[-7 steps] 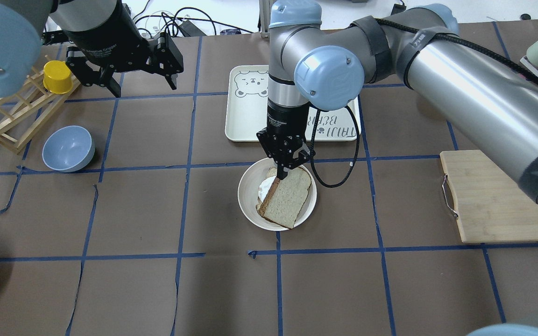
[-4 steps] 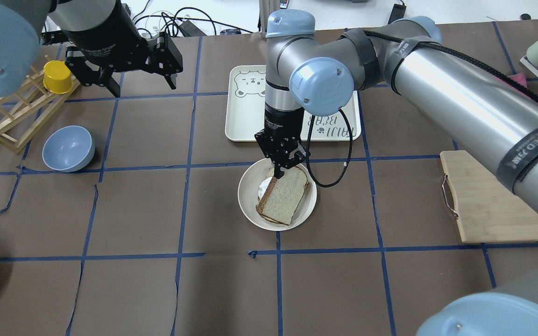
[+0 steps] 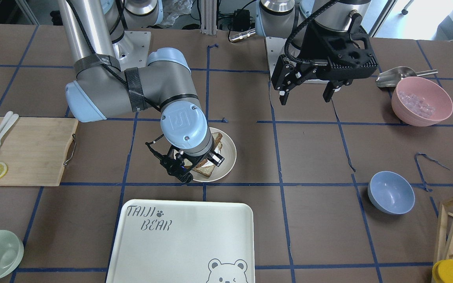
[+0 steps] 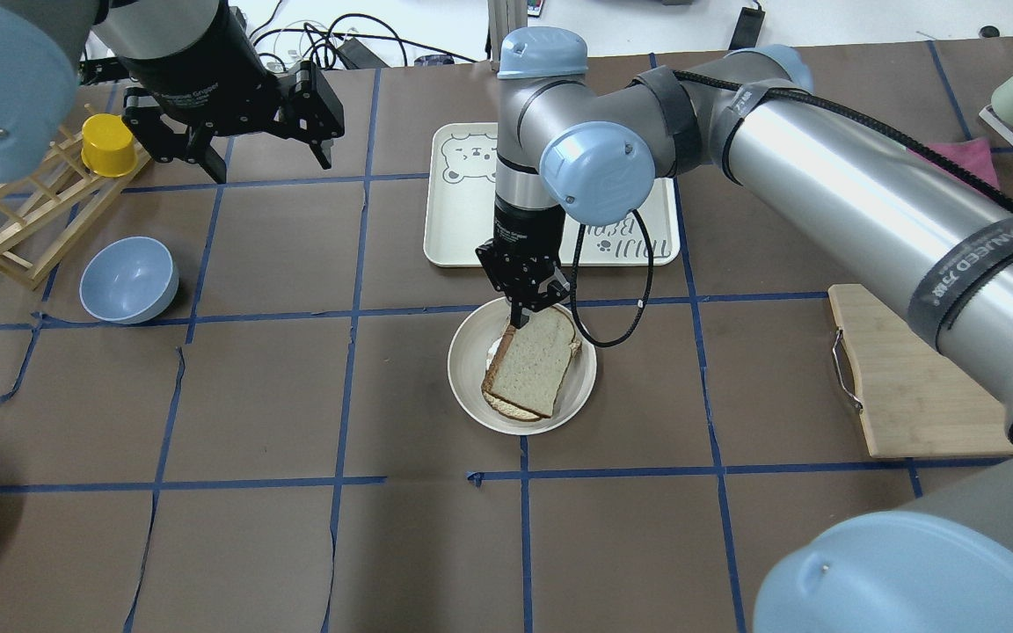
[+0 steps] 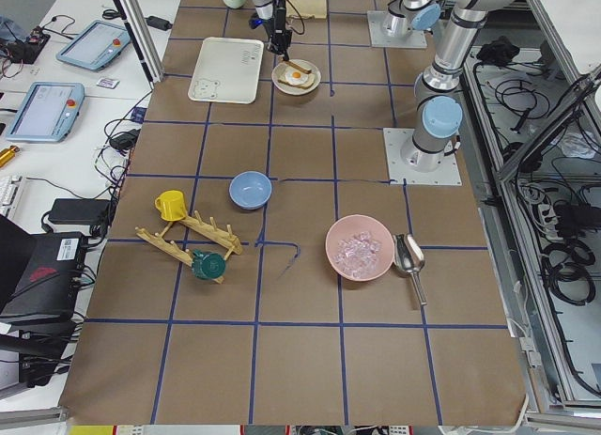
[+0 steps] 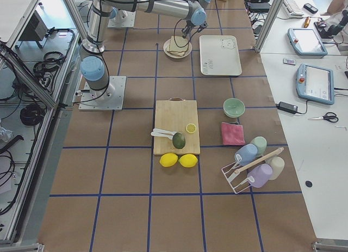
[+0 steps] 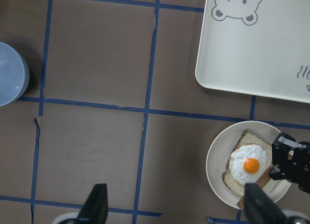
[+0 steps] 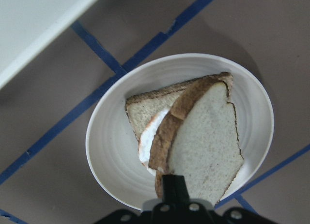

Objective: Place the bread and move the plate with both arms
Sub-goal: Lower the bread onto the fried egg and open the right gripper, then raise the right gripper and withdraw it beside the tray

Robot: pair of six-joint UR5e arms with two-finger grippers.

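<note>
The plate (image 4: 464,374) sits on the brown table, with a slice topped with a fried egg (image 7: 250,166) on it. My right gripper (image 4: 520,315) is shut on the far edge of the bread (image 4: 531,362), which leans tilted over the egg slice with its lower edge down on the plate. The right wrist view shows the bread (image 8: 208,137) covering most of the egg slice (image 8: 145,112) inside the plate (image 8: 106,156). My left gripper (image 4: 267,163) is open and empty, high over the far left of the table, well away from the plate; it also shows in the front-facing view (image 3: 305,96).
The TAIJI BEAR tray (image 4: 462,220) lies just beyond the plate. A blue bowl (image 4: 128,280) and a wooden rack with a yellow cup (image 4: 109,145) are at the left. A wooden cutting board (image 4: 929,378) is at the right. A pink bowl (image 3: 421,100) stands near the left arm's base.
My right gripper has shifted slightly left and down with the bread, which now lies flatter over the egg slice. The left arm has not moved.
</note>
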